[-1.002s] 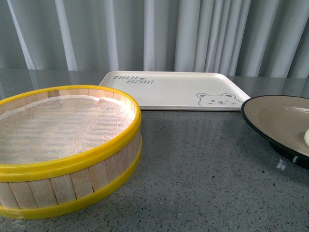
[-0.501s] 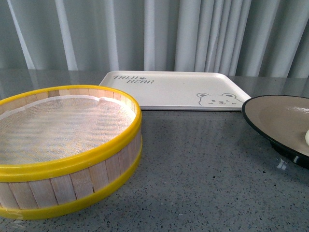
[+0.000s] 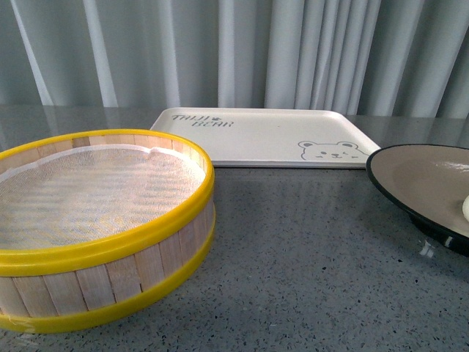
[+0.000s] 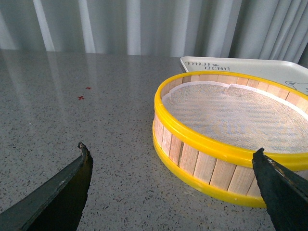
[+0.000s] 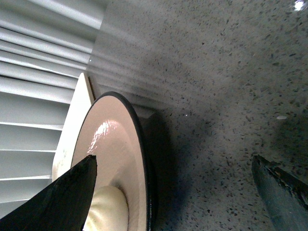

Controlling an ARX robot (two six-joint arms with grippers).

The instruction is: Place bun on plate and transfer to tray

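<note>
The plate point(image 3: 421, 176), beige inside with a black rim, sits at the right edge of the front view. The bun point(image 3: 465, 209) shows as a white sliver on it at the frame edge. In the right wrist view the bun point(image 5: 108, 209) lies on the plate point(image 5: 113, 144), and my right gripper point(image 5: 173, 163) is open and empty, its jaws spread across the plate's rim. The cream tray point(image 3: 264, 136) with the bear drawing lies at the back. My left gripper point(image 4: 171, 151) is open and empty, low over the table beside the steamer basket point(image 4: 231, 139).
The yellow-rimmed wooden steamer basket point(image 3: 95, 220), with only its mesh liner inside, fills the front left. The grey speckled tabletop point(image 3: 308, 257) lies between basket, plate and tray. Grey curtains hang behind. Neither arm shows in the front view.
</note>
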